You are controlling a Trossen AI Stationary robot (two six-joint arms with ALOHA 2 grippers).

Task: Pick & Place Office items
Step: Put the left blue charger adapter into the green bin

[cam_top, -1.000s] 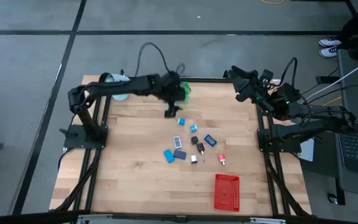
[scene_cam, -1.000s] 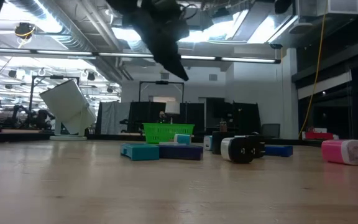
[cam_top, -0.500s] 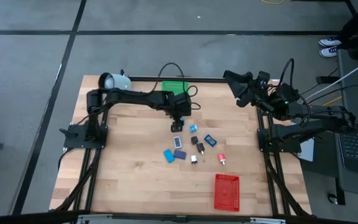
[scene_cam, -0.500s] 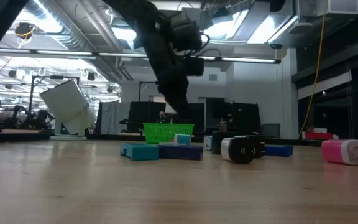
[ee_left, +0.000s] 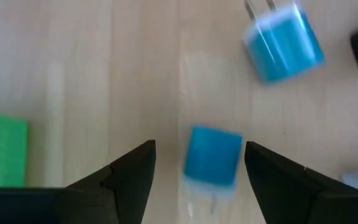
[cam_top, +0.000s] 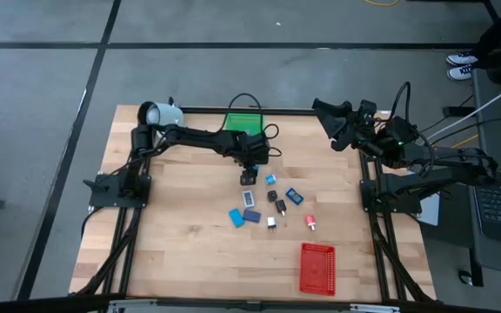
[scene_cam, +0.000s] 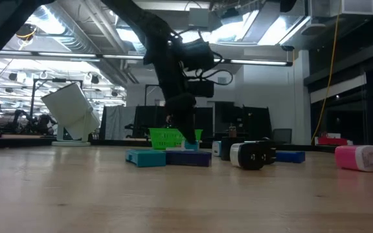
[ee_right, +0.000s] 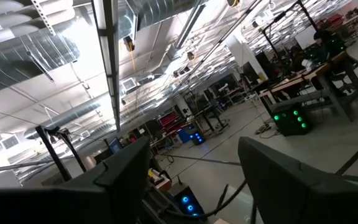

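The left gripper [ee_left: 197, 171] hangs over a small blue plug [ee_left: 212, 157] lying on the worktop [ee_left: 135, 74] between its spread fingers — prongs blurred (pointing toward the wrist). The right gripper [cam_top: 320, 108] waits aloft, fingers apart.

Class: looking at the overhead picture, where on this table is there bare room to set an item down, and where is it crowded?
Free: bare wood along the table's left side, and between the red tray and the cluster. Crowded: the centre, where small office items lie below the open left gripper near the green tray.
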